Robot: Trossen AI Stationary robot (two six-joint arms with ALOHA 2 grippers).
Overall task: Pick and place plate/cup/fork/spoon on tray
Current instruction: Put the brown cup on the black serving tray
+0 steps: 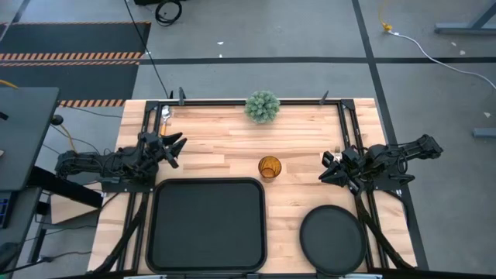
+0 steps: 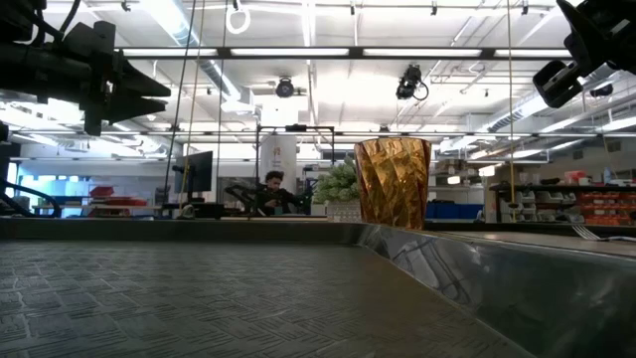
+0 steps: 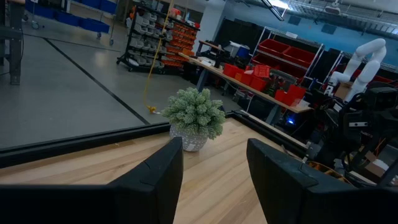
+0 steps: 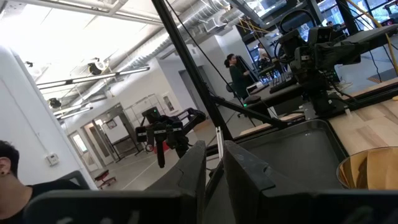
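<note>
The black rectangular tray [image 1: 209, 225] lies at the near left of the table. The round black plate [image 1: 333, 232] lies to its right. The amber cup [image 1: 269, 167] stands upright on the wood beyond the tray's far right corner. The spoon [image 1: 165, 115] lies at the far left corner. The fork's tines [image 2: 586, 232] show low on the right, close to my right arm. My left gripper [image 1: 177, 147] hovers open above the table's left side. My right gripper [image 1: 329, 167] hovers right of the cup, with only a narrow gap between its fingers and nothing in it.
A small potted plant [image 1: 263, 106] stands at the middle of the far edge. Black frame rails [image 1: 345, 124] run along the table's left, right and far sides. Bare wood lies between the cup, the plant and the left gripper.
</note>
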